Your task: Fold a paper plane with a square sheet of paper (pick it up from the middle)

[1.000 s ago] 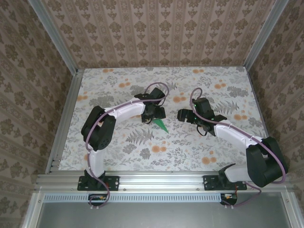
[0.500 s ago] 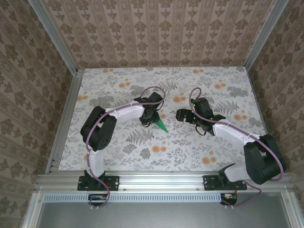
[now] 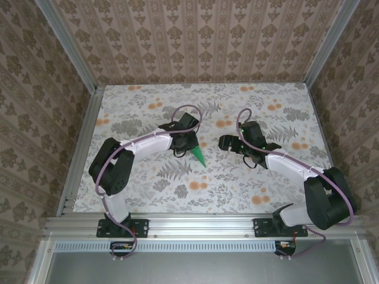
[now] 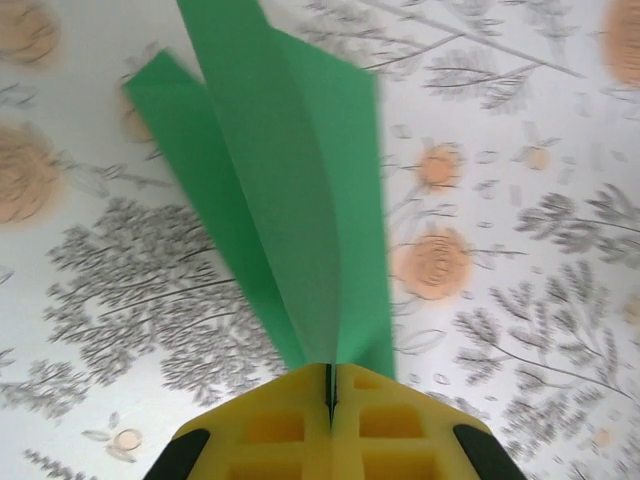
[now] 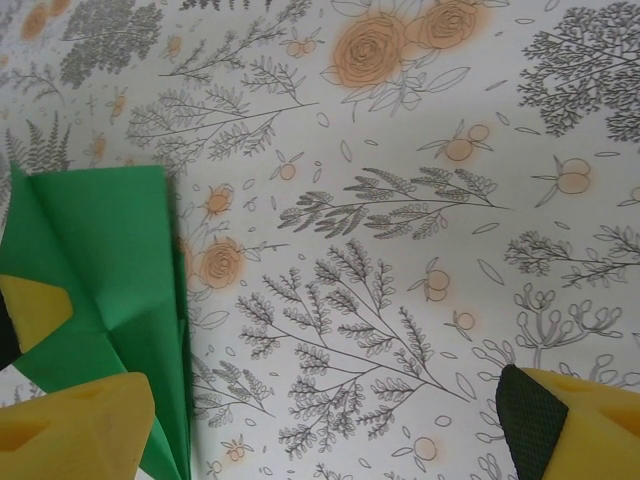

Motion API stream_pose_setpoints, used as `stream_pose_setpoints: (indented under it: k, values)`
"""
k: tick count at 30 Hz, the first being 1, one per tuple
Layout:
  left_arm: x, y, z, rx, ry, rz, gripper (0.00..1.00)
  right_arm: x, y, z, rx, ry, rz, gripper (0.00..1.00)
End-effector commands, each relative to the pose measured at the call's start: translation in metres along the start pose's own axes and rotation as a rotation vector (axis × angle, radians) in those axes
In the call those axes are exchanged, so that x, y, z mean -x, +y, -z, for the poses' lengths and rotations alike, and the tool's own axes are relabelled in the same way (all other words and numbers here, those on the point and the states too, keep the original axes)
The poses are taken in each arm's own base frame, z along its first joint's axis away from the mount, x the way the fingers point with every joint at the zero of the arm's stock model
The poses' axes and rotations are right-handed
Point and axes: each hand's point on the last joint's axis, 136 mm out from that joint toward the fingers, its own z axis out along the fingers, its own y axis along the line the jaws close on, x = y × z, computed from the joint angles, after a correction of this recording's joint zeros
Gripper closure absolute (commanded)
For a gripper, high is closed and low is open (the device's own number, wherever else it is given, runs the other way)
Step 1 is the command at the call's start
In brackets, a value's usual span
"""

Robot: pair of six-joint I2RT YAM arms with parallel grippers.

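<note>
Paper plane (image 4: 290,180) looks finished to me, clamped by its fold in my left gripper (image 4: 330,385) near the tabletop's (image 3: 148,195) middle, my right gripper (image 5: 320,430) spread wide beside it; next, a gentle set-down.

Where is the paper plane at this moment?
The paper plane is mid-table in the top view, just left of centre, pinched in the shut left gripper, with the open right gripper close on its right.
</note>
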Motion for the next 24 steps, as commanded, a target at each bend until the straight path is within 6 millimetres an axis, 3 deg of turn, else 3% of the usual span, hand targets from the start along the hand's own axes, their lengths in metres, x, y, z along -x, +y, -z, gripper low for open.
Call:
stream_pose_setpoints:
  k: [1, 7, 12, 16, 20, 24]
  values:
    - [0.015, -0.039, 0.027, -0.198, -0.055, -0.132, 1.0, 0.001, 0.01, 0.005, 0.096, -0.002, -0.033, 0.08]
    - [0.014, -0.067, 0.045, -0.393, -0.045, -0.241, 1.0, 0.019, 0.011, 0.033, 0.164, -0.082, -0.078, 0.08]
    - [0.006, -0.075, 0.03, -0.498, 0.013, -0.222, 1.0, 0.024, 0.014, 0.046, 0.186, -0.111, -0.079, 0.08]
    - [-0.002, -0.084, 0.012, -0.554, 0.069, -0.206, 1.0, 0.012, 0.016, 0.039, 0.209, -0.052, -0.092, 0.14]
    - [-0.009, -0.087, -0.009, -0.577, 0.128, -0.181, 1.0, -0.006, 0.022, 0.027, 0.236, 0.039, -0.1, 0.28]
    - [-0.014, -0.084, -0.024, -0.577, 0.159, -0.167, 1.0, -0.026, 0.024, 0.014, 0.212, 0.113, -0.106, 0.36]
